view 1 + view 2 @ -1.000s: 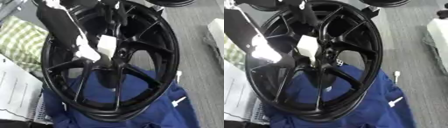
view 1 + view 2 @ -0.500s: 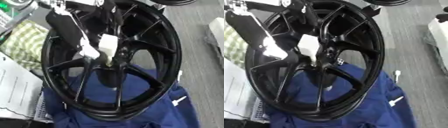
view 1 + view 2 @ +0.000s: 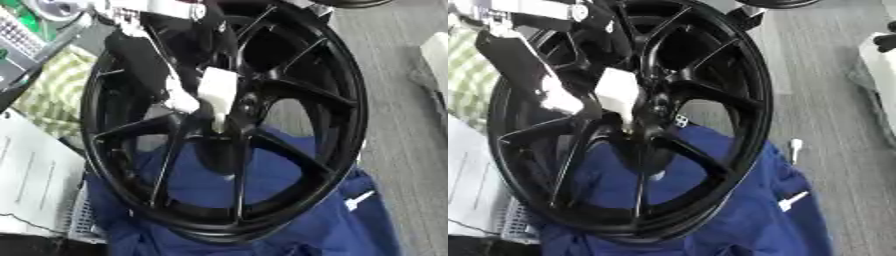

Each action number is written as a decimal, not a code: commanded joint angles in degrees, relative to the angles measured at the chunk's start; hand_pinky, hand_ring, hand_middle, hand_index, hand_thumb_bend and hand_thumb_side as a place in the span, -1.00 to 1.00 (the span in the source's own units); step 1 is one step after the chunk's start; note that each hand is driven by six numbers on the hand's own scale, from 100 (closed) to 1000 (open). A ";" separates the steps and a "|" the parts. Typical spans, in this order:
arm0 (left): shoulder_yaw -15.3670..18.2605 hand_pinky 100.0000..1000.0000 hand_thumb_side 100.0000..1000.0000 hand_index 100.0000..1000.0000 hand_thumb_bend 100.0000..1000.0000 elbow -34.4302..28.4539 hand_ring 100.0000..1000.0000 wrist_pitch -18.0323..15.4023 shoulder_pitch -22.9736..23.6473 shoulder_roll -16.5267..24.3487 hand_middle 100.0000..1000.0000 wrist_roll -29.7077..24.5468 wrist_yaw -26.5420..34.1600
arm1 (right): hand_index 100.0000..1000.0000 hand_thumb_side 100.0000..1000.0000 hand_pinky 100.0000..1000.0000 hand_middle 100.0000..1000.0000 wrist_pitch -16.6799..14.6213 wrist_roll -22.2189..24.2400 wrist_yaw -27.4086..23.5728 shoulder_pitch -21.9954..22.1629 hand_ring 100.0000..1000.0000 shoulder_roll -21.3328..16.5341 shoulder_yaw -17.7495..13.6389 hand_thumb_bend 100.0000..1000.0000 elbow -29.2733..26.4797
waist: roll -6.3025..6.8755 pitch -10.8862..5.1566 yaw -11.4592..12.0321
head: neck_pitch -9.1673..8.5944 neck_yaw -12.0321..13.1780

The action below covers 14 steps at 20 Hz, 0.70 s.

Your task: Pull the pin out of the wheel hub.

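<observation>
A large black spoked wheel (image 3: 337,100) stands tilted on a blue cloth (image 3: 350,220). My left arm, black with silver parts, comes in from the upper left and crosses the spokes. My left hand (image 3: 179,100) is at the wheel hub (image 3: 238,111). A white block-shaped piece (image 3: 217,90) with a narrow lower end sits right at the hub centre, against the hand. Black hand and black spokes run together, so the hold on it is hidden. The right hand shows in neither view.
A green checked cloth (image 3: 52,85) and white papers (image 3: 35,185) lie left of the wheel. Grey floor runs along the right, with a small white item (image 3: 795,145) and a white object (image 3: 435,55) at the edge. Another dark wheel (image 3: 350,2) shows at the top.
The whole picture has shifted a little, so the camera moved. My left hand and the white piece stay at the hub.
</observation>
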 commanded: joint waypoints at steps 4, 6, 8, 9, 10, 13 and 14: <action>0.50 0.61 -0.38 0.65 -0.14 1.32 0.52 -0.95 -0.47 -0.02 0.47 -0.80 -1.03 | 0.41 0.14 1.00 0.00 0.30 0.18 0.80 -0.50 0.56 -0.39 -0.30 -1.00 -0.39 | -0.18 -0.40 -0.35 | -0.86 0.54; 0.47 0.61 -0.37 0.65 -0.13 1.74 0.52 -1.13 -0.44 -0.31 0.47 -1.03 -1.30 | 0.41 0.14 1.00 0.00 0.34 0.45 0.88 -0.60 0.56 -0.27 -0.27 -1.00 -0.36 | -0.18 -0.27 -0.45 | -0.91 0.69; 0.49 0.61 -0.38 0.65 -0.13 2.28 0.52 -1.27 -0.42 -0.67 0.46 -1.08 -1.65 | 0.41 0.14 1.00 0.00 0.33 0.67 0.84 -0.72 0.56 -0.19 -0.25 -1.00 -0.36 | -0.18 -0.19 -0.51 | -0.96 0.77; 0.46 0.60 -0.37 0.65 -0.12 2.56 0.51 -1.34 -0.41 -0.83 0.46 -1.08 -1.80 | 0.41 0.14 1.00 0.00 0.33 0.75 0.81 -0.76 0.56 -0.17 -0.25 -1.00 -0.37 | -0.17 -0.16 -0.54 | -1.00 0.80; 0.42 0.60 -0.37 0.65 -0.12 2.85 0.51 -1.41 -0.40 -0.99 0.46 -1.10 -1.94 | 0.42 0.14 1.00 0.00 0.33 0.81 0.80 -0.78 0.56 -0.15 -0.25 -1.00 -0.37 | -0.18 -0.13 -0.57 | -1.06 0.84; 0.31 0.59 -0.37 0.62 -0.14 3.64 0.48 -1.58 -0.37 -1.41 0.40 -1.23 -2.32 | 0.42 0.13 1.00 0.00 0.37 0.89 0.80 -0.85 0.56 -0.05 -0.27 -1.00 -0.33 | -0.19 -0.06 -0.67 | -1.16 0.94; 0.32 0.58 -0.37 0.61 -0.15 3.85 0.46 -1.56 -0.38 -1.52 0.38 -1.28 -2.30 | 0.42 0.13 1.00 0.00 0.39 0.89 0.86 -0.85 0.57 -0.02 -0.28 -1.00 -0.32 | -0.20 -0.04 -0.69 | -1.13 0.94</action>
